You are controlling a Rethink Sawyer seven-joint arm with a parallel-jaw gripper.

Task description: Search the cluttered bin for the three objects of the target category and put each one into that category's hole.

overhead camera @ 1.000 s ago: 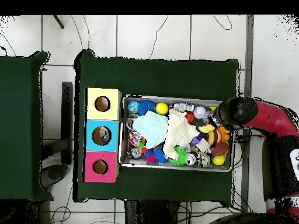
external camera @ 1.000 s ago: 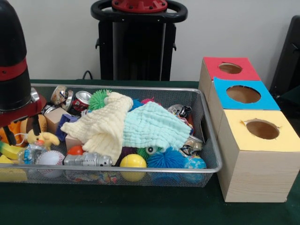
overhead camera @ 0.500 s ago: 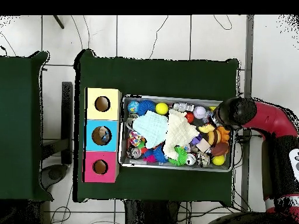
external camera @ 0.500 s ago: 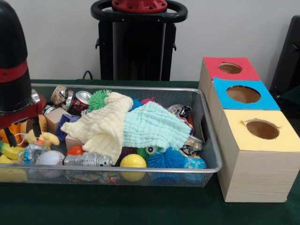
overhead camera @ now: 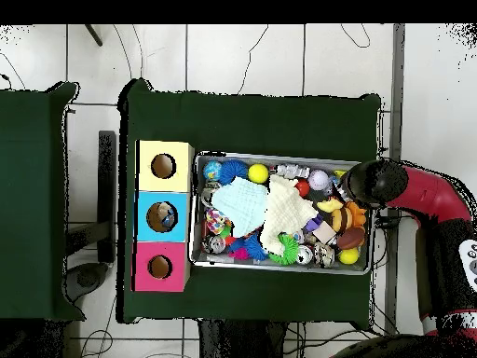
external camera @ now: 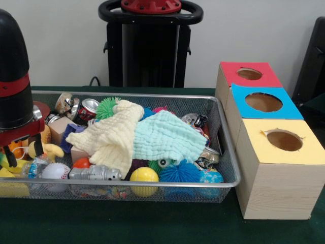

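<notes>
The bin [external camera: 152,184] of silver wire mesh is full of toys, with a yellow cloth [external camera: 109,134] and a mint cloth [external camera: 165,134] spread over its middle. In the front view my gripper [external camera: 23,149] hangs over the bin's left end. Its two black fingers [external camera: 38,145] stand apart, low among an orange and yellow plush [external camera: 48,150]. They hold nothing that I can see. In the overhead view the arm's black head [overhead camera: 373,180] hides the gripper at the right end of the bin [overhead camera: 279,157]. The red-topped hole [external camera: 249,74] shows as well from overhead [overhead camera: 159,267] and is far from the gripper.
Blue-topped [external camera: 263,102] and yellow-topped [external camera: 284,140] holes sit in the same row of boxes beside the bin. Along the bin's front lie a baseball [external camera: 55,171], a silver robot toy [external camera: 94,173], a yellow ball [external camera: 144,175] and a blue spiky ball [external camera: 180,173]. A soda can [external camera: 89,108] lies at the back.
The arm has come down a little. The fingers now reach lower among the plush toys. The cloths and other toys have not moved.
</notes>
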